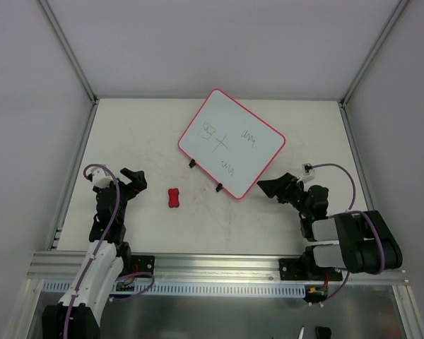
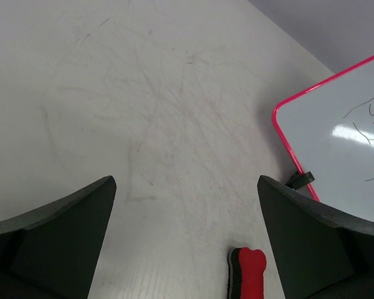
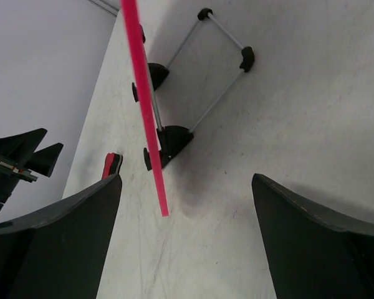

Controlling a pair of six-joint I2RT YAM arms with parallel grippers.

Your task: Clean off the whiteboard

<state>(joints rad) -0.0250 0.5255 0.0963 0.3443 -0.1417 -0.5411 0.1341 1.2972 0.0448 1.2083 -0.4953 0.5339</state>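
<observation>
The whiteboard (image 1: pixel 231 142), white with a pink-red frame and dark scribbles, stands tilted on black clip feet at the table's middle back. It shows in the left wrist view (image 2: pixel 343 149) and edge-on in the right wrist view (image 3: pixel 143 106). A small red eraser (image 1: pixel 174 198) lies on the table in front of the board, between the arms; it also shows in the left wrist view (image 2: pixel 248 273). My left gripper (image 1: pixel 133 178) is open and empty, left of the eraser. My right gripper (image 1: pixel 271 188) is open and empty, by the board's near right corner.
The board's wire stand with black feet (image 3: pixel 199 68) rests on the table behind the frame. Grey walls enclose the white table (image 1: pixel 141 134) on three sides. A metal rail (image 1: pixel 219 265) runs along the near edge.
</observation>
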